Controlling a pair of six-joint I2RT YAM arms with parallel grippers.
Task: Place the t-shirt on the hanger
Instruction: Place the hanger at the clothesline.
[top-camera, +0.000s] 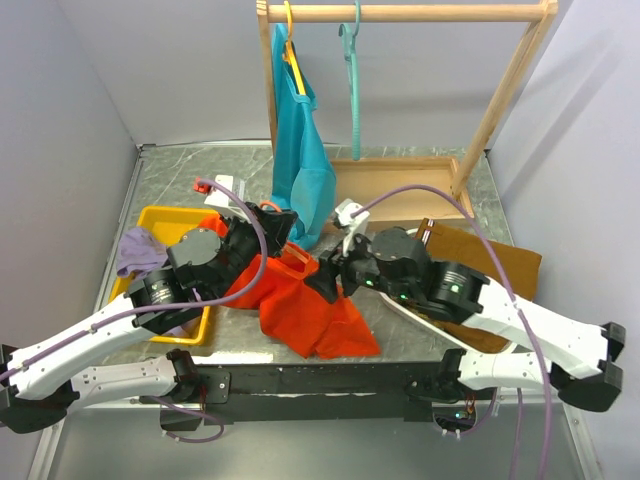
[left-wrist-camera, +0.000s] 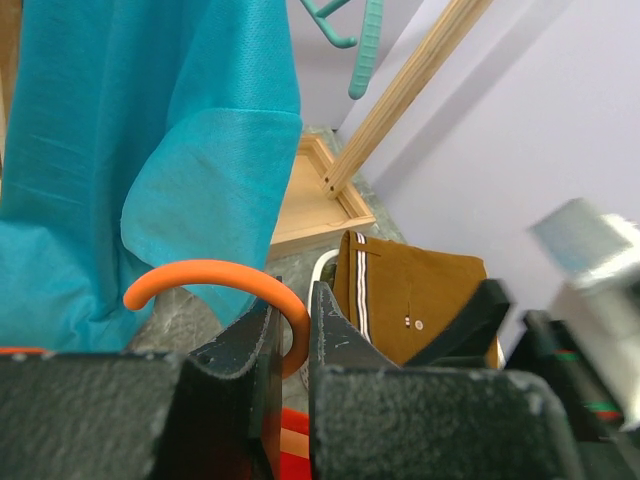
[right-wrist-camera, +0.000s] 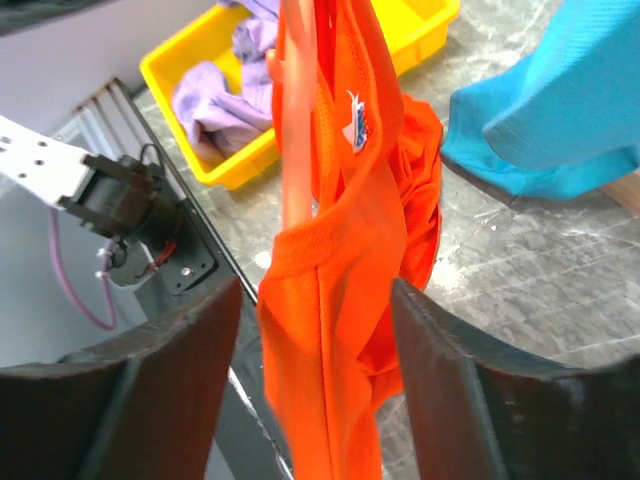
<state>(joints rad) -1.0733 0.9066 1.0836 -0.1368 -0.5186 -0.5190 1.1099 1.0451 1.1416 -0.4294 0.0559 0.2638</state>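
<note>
Top view: a bright orange-red cotton t-shirt hangs above the grey stone-patterned surface toward 6 o'clock, between both arms. The left gripper is at its 11 o'clock, the right gripper at its 12 o'clock edge.

Left wrist view: the jaws are narrow, clamped on the curved hook of a thin orange plastic hanger. A teal-blue cloth hangs at 10 o'clock.

Right wrist view: the jaws stand wide apart. The t-shirt hangs between them, with the hanger's thin bar rising beside its neckline at 12 o'clock. A yellow plastic bin sits at 11 o'clock.

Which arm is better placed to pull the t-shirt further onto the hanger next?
Right. The right hand is open and straddles the hanging t-shirt, so it probably only needs to close. The left hand is shut on the hanger at its hook.
</note>
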